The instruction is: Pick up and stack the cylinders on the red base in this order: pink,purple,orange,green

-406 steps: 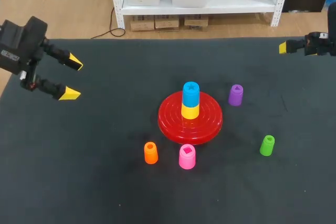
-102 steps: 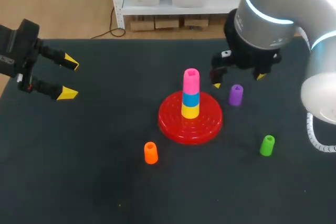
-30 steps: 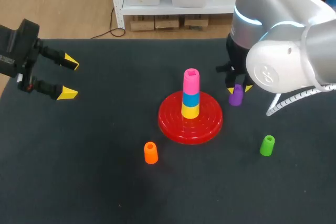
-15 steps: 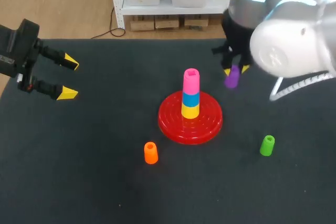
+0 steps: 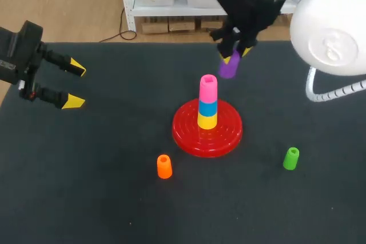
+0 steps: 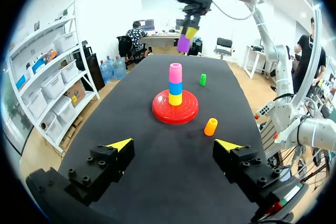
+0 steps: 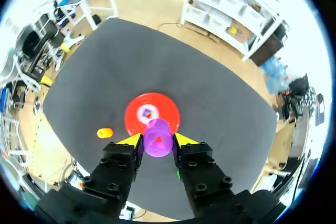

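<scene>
Cylinder (image 5: 229, 68) purple, tapered, triangle-marked end, clamped in right end effector (image 7: 157, 141).

The red round plastic base (image 5: 189, 135) carries the pink plastic cylinder (image 5: 208, 87) atop two others. The orange plastic cylinder (image 5: 164, 166) stands front-left of it, the green plastic cylinder (image 5: 291, 158) front-right. The purple plastic cylinder (image 5: 229, 66) hangs above and behind it.

Bare table (image 5: 103, 192) surrounds the pink-topped stack (image 5: 207, 102); orange cylinder (image 5: 164, 166) and green cylinder (image 5: 291, 158) stand well apart, seemingly reachable.
</scene>
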`<state>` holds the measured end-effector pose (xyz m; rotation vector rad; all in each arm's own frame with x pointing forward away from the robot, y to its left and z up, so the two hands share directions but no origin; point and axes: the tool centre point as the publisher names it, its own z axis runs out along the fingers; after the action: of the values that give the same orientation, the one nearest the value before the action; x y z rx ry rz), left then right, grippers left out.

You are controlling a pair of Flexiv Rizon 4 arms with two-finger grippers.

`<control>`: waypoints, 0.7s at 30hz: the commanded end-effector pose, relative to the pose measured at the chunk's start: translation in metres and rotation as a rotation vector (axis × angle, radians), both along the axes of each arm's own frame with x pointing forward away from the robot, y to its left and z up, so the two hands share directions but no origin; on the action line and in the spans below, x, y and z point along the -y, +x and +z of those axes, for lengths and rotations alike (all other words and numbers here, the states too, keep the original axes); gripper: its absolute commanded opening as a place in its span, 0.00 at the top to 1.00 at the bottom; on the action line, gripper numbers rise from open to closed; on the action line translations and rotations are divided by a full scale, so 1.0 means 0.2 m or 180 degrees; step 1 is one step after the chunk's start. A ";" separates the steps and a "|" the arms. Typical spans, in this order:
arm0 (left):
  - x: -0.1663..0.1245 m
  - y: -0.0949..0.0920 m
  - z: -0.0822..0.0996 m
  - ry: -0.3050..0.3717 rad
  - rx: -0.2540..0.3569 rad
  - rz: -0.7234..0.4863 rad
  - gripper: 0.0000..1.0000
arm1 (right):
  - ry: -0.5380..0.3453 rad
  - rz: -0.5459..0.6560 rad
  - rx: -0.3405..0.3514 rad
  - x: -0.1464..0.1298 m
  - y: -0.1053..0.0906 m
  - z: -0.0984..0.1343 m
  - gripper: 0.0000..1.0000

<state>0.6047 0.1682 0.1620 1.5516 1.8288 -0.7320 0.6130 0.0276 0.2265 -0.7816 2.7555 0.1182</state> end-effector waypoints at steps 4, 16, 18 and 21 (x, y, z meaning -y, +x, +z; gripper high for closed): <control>0.00 0.00 -0.01 -0.0013 0.0014 -0.0003 0.00 | -0.0111 0.0094 -0.0134 -0.13 -0.02 -0.02 1.00; 0.00 0.00 -0.01 -0.0013 0.0014 -0.0003 0.00 | -0.0209 0.0044 -0.0301 -0.15 0.07 -0.08 1.00; 0.00 0.00 -0.01 -0.0013 0.0014 -0.0003 0.00 | -0.0211 0.0041 -0.0302 -0.15 0.07 -0.09 1.00; 0.00 0.00 -0.01 -0.0013 0.0014 -0.0003 0.00 | -0.0110 0.0048 -0.0134 -0.13 0.06 -0.08 1.00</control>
<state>0.6047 0.1682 0.1620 1.5516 1.8288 -0.7320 0.6283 0.0570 0.2094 -0.8205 2.8385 0.0726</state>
